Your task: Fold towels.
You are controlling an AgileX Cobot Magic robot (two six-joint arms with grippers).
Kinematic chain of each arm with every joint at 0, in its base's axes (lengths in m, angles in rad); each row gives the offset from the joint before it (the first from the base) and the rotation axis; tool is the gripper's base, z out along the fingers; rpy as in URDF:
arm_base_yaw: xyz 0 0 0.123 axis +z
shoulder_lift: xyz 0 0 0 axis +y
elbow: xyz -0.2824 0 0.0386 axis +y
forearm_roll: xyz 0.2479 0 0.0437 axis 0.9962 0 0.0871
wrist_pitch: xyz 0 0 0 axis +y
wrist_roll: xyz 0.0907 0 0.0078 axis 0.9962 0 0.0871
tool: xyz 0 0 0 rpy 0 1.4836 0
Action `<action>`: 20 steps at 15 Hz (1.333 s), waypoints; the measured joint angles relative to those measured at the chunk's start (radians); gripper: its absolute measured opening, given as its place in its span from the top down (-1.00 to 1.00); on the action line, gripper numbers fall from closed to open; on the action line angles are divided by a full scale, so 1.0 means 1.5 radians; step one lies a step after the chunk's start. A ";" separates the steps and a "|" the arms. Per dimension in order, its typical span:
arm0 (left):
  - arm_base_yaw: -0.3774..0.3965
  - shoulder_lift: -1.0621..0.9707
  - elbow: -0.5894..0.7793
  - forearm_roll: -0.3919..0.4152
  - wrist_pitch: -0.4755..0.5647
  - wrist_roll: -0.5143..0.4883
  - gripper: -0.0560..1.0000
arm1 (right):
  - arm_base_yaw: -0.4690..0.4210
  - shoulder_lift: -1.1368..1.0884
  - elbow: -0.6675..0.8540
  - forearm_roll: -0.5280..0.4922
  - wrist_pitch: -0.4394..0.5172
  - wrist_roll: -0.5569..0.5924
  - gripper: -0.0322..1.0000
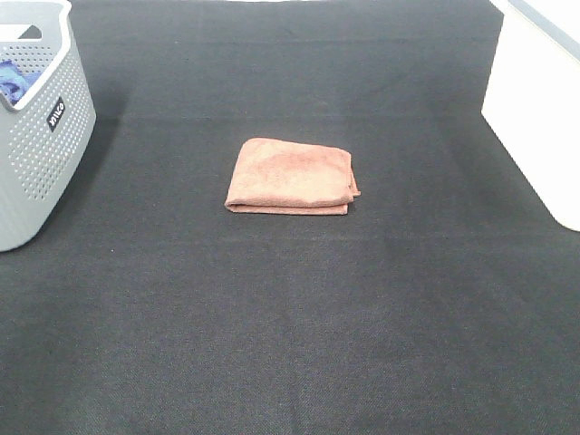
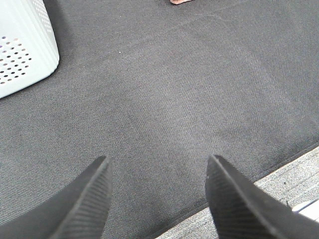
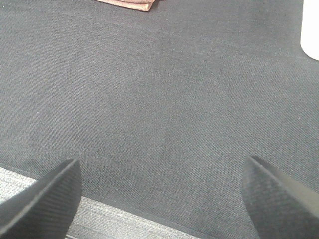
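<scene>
A pinkish-brown towel [image 1: 292,176] lies folded into a small rectangle at the middle of the black mat. A corner of it shows in the left wrist view [image 2: 180,1] and an edge in the right wrist view [image 3: 130,4]. My left gripper [image 2: 157,164] is open and empty, low over the mat's near edge, far from the towel. My right gripper [image 3: 162,167] is open wide and empty, also over the near edge. Neither arm shows in the exterior high view.
A grey perforated laundry basket [image 1: 36,127] stands at the far left, with something blue [image 1: 16,80] inside; its corner shows in the left wrist view [image 2: 25,47]. A white container [image 1: 539,109] stands at the right edge. The black mat [image 1: 290,308] covers the table.
</scene>
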 joint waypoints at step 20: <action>0.171 -0.144 0.000 -0.001 -0.002 0.000 -0.14 | -0.174 -0.152 0.002 0.007 0.000 0.000 -0.63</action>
